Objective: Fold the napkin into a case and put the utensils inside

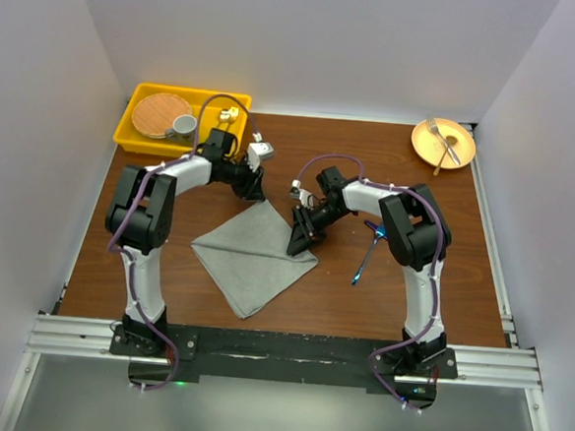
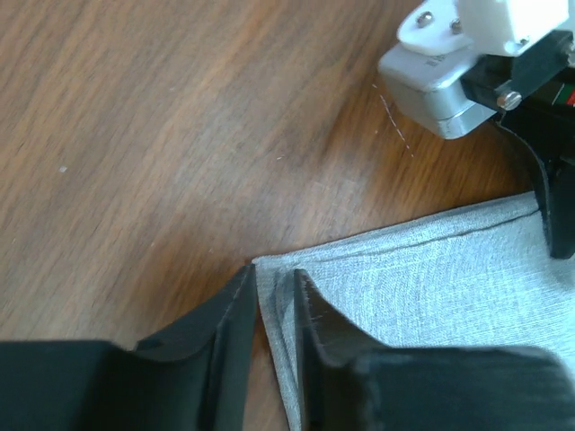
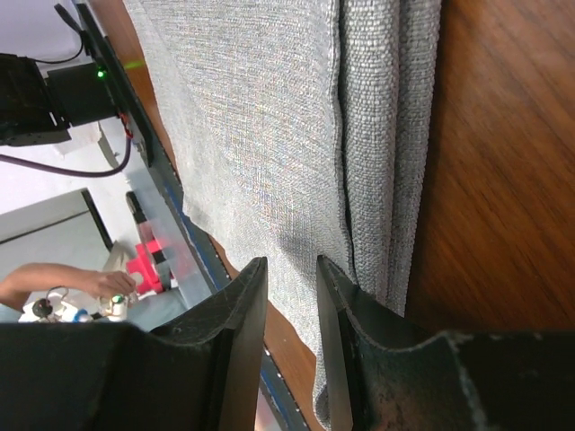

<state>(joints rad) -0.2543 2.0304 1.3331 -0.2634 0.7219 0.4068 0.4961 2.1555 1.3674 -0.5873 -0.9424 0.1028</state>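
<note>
The grey napkin point(image 1: 253, 255) lies flat on the wooden table as a diamond, with a crease across its middle. My left gripper point(image 1: 255, 189) sits at its far corner. In the left wrist view that gripper point(image 2: 277, 274) is slightly open, and the napkin point(image 2: 431, 278) has its hemmed corner in the narrow gap. My right gripper point(image 1: 299, 241) is low over the napkin's right edge. Seen from the right wrist, this gripper point(image 3: 292, 262) is open beside the napkin's point(image 3: 260, 117) doubled-over edge, with nothing pinched. The blue utensils point(image 1: 369, 249) lie right of it, partly under the right arm.
A yellow bin point(image 1: 140, 138) at the back left holds a round wooden plate, a grey cup and gold-headed cutlery. An orange plate point(image 1: 459, 152) with a silver fork sits at the back right. The right arm's wrist point(image 2: 449, 72) hangs close to my left gripper.
</note>
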